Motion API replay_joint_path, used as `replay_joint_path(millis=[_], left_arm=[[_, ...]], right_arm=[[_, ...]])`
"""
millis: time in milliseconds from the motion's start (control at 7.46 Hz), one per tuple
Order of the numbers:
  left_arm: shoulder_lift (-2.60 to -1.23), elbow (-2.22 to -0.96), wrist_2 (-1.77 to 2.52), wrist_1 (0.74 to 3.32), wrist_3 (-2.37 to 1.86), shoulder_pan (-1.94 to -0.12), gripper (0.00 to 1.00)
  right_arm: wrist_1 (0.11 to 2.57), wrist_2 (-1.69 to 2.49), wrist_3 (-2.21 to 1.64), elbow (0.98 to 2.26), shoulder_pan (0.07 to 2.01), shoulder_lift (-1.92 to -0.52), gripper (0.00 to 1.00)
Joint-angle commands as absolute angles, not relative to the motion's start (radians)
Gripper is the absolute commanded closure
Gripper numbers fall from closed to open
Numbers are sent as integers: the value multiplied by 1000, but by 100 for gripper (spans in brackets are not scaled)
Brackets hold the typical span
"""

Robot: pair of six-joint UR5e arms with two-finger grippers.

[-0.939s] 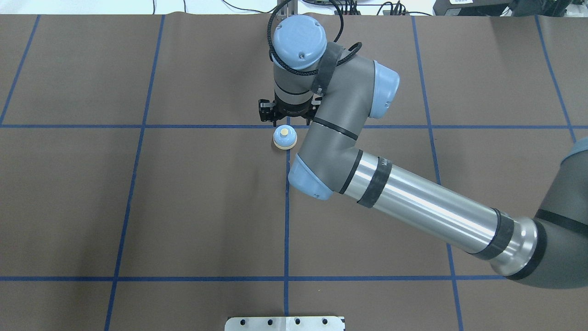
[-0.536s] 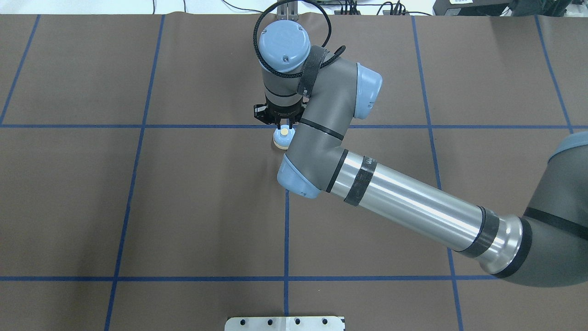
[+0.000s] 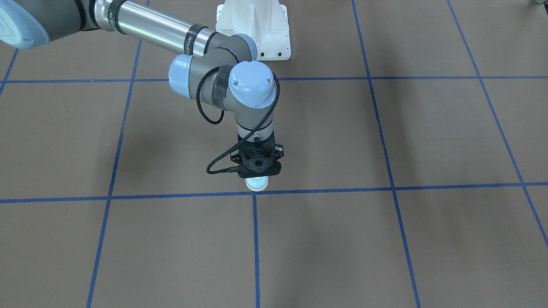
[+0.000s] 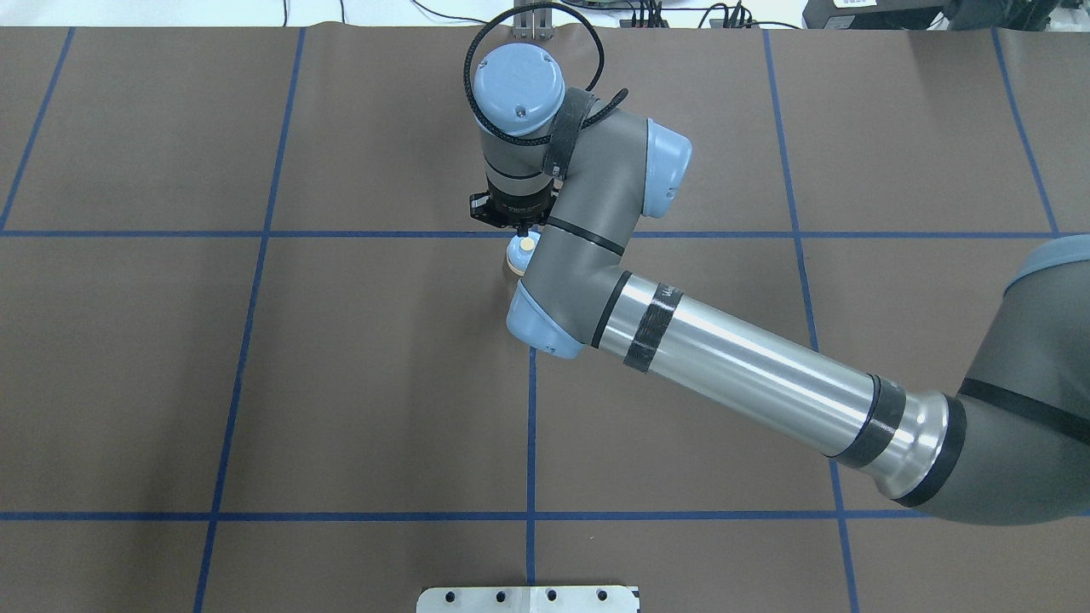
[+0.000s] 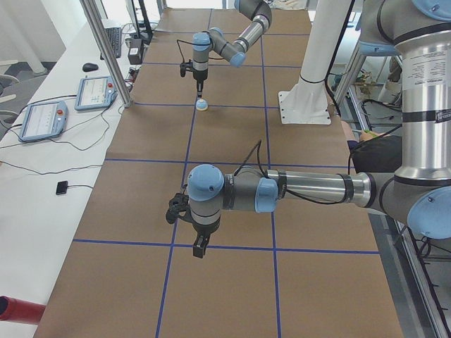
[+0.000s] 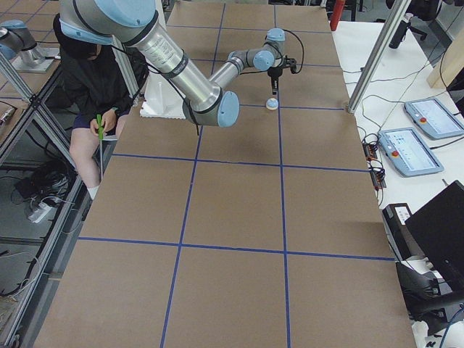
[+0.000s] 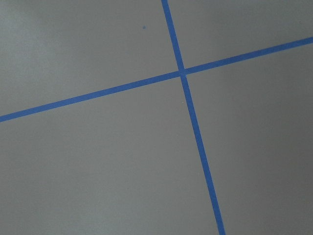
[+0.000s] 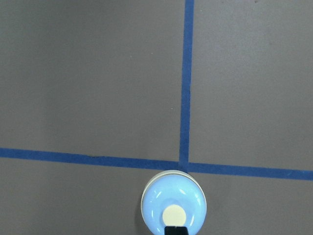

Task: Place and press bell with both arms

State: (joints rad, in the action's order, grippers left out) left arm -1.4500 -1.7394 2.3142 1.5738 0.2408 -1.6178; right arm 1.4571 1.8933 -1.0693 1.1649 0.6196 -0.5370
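Hanging straight over the bell (image 3: pixel 257 184), the right gripper (image 3: pixel 257 170) hides the button in the front view. The bell sits on the surface (image 3: pixel 385 239), just beside a blue tape crossing (image 3: pixel 254 193).

Overhead: bell (image 4: pixel 517 253) half covered by the right arm (image 4: pixel 588 213), right gripper (image 4: pixel 521 230) close over it.

Left side view: left gripper (image 5: pixel 200 248) high over the surface, well apart from the bell (image 5: pixel 201 105); how far open, cannot tell.

Right wrist view: fingers (image 8: pixel 176 230) look pressed together, holding nothing, right at the cream button (image 8: pixel 173 214).

Handling guess: light, rigid, smooth dome, likely to skid. Grip the base rim, not the dome, and press the button straight down.
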Motion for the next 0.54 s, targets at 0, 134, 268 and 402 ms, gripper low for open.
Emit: replay_joint_path(millis=[0, 134, 268, 402], left_arm=[[-1450, -1744, 2315, 1574, 241, -1618, 0], [-1450, -1744, 2315, 1574, 241, -1617, 0], [-1450, -1744, 2315, 1574, 241, -1617, 0], [-1450, -1746, 2316, 1574, 239, -1618, 0]], right_arm=[[1443, 1894, -1078, 1140, 618, -529, 100], [1443, 1894, -1080, 1138, 618, -532, 100], [1445, 1894, -1080, 1135, 615, -534, 100], [1443, 1894, -1075, 1118, 612, -532, 100]])
